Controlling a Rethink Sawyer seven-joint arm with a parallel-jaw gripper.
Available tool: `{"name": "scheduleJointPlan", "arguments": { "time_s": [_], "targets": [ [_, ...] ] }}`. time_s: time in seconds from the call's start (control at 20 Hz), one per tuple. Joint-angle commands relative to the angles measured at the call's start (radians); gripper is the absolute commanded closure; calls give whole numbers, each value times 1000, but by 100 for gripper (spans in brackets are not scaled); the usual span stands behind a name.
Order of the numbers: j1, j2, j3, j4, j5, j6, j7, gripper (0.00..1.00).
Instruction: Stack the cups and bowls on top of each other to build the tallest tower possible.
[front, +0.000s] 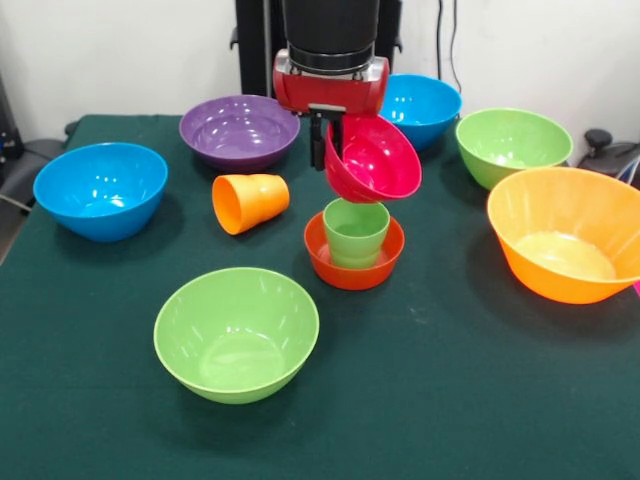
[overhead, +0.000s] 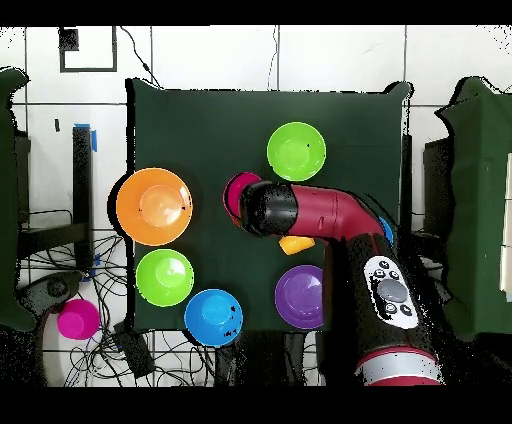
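My gripper (front: 322, 148) is shut on the rim of the small magenta bowl (front: 375, 160) and holds it tilted on edge, in the air just above the light green cup (front: 356, 230). That cup stands upright inside the small orange-red bowl (front: 355, 268) at the table's middle. The orange cup (front: 250, 203) lies on its side to the left of them. In the overhead view the arm (overhead: 310, 210) hides the gripper; only the magenta bowl's edge (overhead: 235, 193) and part of the orange cup (overhead: 296, 244) show.
Around the middle stand a purple bowl (front: 240, 130), two blue bowls (front: 100, 190) (front: 420, 105), two light green bowls (front: 237, 335) (front: 512, 145) and a large orange bowl (front: 567, 235). A magenta round thing (overhead: 77, 319) lies off the table.
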Motion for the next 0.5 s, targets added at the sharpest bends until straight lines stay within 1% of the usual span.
{"name": "scheduleJointPlan", "arguments": {
  "time_s": [0.05, 0.5],
  "targets": [
    [15, 43, 16, 50, 28, -29, 128, 100],
    [11, 66, 30, 28, 28, -52, 119, 100]
  ]
}}
